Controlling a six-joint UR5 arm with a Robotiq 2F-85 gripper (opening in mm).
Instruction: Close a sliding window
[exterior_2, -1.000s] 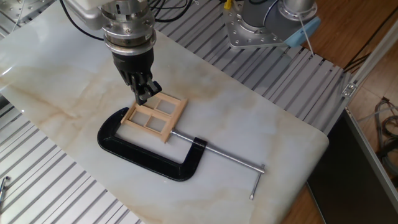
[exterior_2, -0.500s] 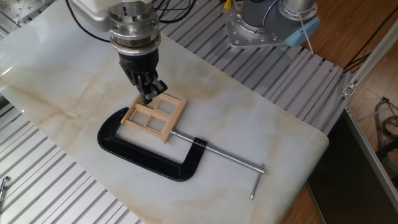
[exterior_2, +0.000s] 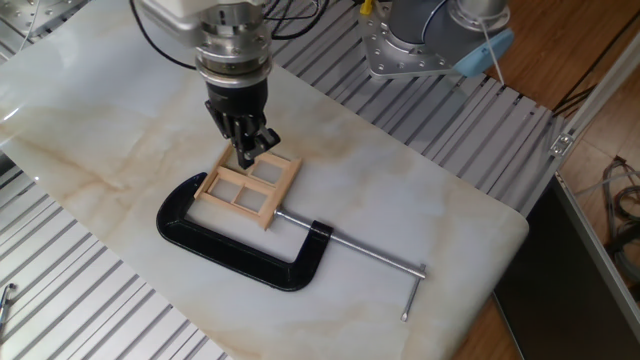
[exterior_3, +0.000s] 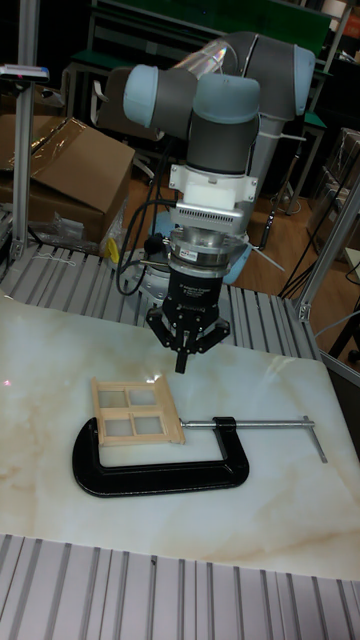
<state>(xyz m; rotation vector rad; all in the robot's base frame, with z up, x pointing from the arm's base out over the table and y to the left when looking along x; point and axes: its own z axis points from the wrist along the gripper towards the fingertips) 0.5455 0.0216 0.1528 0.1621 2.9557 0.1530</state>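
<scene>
Your gripper (exterior_2: 250, 150), fingers pressed together, hangs well above the window's (exterior_2: 247, 186) far rail; window sits below it, held in the clamp (exterior_2: 240, 250) on the surface (exterior_2: 420, 200). Go down w/ tips on the sash edge only, push slow & straight along the track.

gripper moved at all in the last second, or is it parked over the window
Yes. Against the clamped sliding window, which stays put, the gripper has shifted right in the fixed view and slightly down, toward the window's far edge.
</scene>
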